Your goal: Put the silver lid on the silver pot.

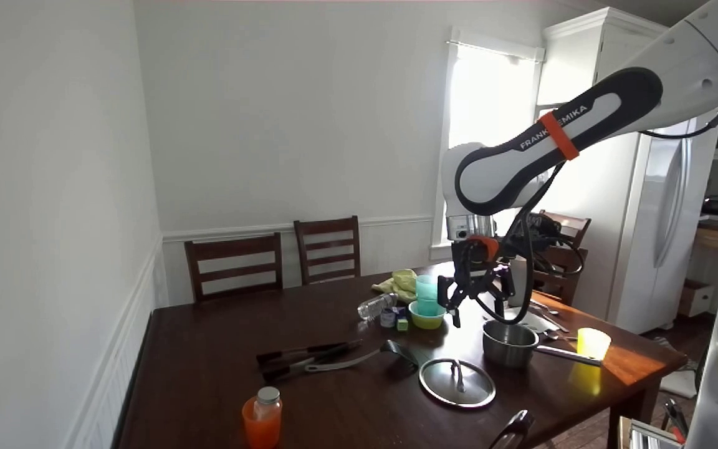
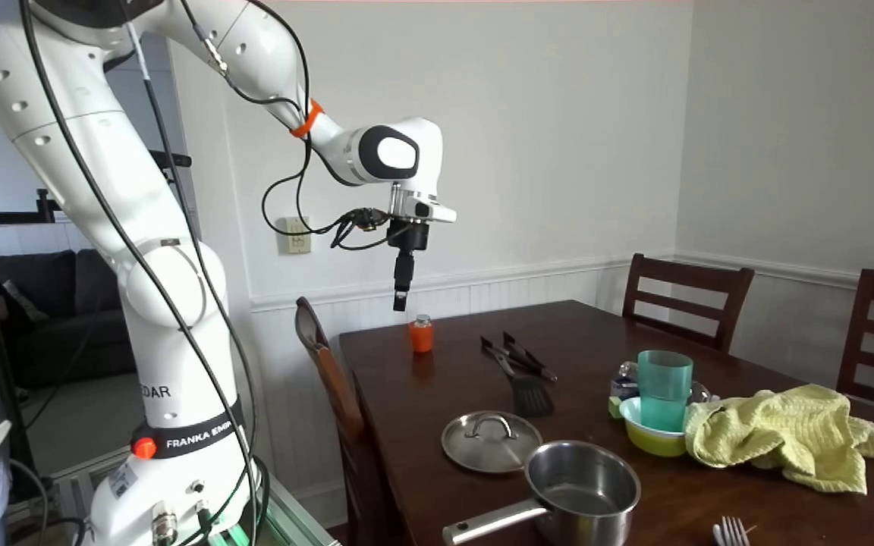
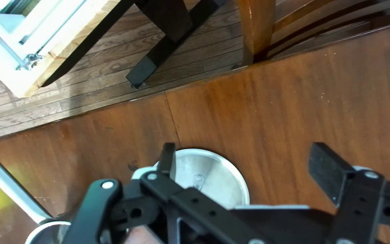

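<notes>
The silver lid lies flat on the table, its arched handle up, in both exterior views. In the wrist view, my left finger and linkage partly cover the lid. The silver pot stands upright and uncovered beside the lid, its long handle pointing out toward the table edge; it also shows in an exterior view. Only part of the pot's rim and handle shows in the wrist view. My gripper is open and empty, pointing down, well above the table. Its fingers are wide apart.
A black spatula and tongs lie near the lid. An orange cup holds a small bottle. A bowl with a teal cup, a yellow cloth and a yellow cup stand around the pot.
</notes>
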